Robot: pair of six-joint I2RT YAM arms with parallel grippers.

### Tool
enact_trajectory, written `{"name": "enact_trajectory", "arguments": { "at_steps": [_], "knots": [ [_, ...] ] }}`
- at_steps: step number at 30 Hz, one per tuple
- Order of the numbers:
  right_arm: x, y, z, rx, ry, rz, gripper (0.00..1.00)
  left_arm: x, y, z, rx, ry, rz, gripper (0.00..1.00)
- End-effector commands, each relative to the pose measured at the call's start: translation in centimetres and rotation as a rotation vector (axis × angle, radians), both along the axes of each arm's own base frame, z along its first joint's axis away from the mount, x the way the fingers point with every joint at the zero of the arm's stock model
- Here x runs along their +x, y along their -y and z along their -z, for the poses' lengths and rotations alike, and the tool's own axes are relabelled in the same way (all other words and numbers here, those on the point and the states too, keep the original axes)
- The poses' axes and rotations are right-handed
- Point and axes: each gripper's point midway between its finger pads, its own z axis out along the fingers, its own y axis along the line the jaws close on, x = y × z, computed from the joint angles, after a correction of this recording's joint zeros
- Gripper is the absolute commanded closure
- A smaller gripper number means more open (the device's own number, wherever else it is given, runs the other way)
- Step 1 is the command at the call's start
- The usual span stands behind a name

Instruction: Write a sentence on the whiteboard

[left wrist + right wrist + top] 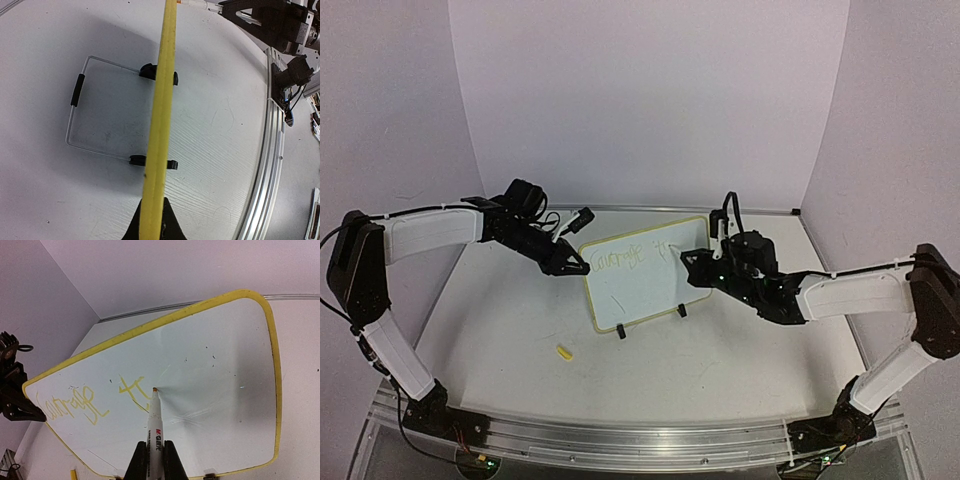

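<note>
The whiteboard (638, 275), white with a pale yellow frame, stands tilted on two black clip feet (620, 333) mid-table. My left gripper (576, 267) is shut on its left frame edge (159, 150). My right gripper (692, 262) is shut on a white marker (154, 437), whose tip touches the board face (210, 390). The sentence (95, 401) is one line of yellow-green cursive at the board's upper left, ending just left of the tip; it also shows in the top view (632, 254).
A small yellow marker cap (562, 351) lies on the table in front of the board. A wire stand (80, 115) props the board from behind. The table's metal rail (270, 150) runs along the near edge. Purple walls enclose the back and sides.
</note>
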Motion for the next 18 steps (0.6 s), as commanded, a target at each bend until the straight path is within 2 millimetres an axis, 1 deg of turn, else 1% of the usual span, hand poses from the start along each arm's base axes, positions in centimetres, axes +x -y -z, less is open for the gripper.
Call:
{"name": "enact_trajectory", "arguments": {
  "at_steps": [1,13,16,18],
  "knots": [
    [0.82,-0.28,-3.29,0.034,0.068,0.012,1.0,0.89,-1.64,1.84,0.132,0.041,-0.041,1.0],
    [1.06,-1.09,-2.61,0.024,0.055,-0.01,1.0,0.93,-1.63,1.78,0.132,0.043,-0.042,1.0],
    [0.77,-0.92,-2.87,0.032,0.056,-0.015,1.0,0.91,-1.64,1.81,0.132,0.042,-0.042,1.0],
    [0.32,-0.58,-3.58,0.044,0.067,-0.019,1.0,0.93,-1.69,1.78,0.135,0.044,-0.044,1.0]
  ]
}}
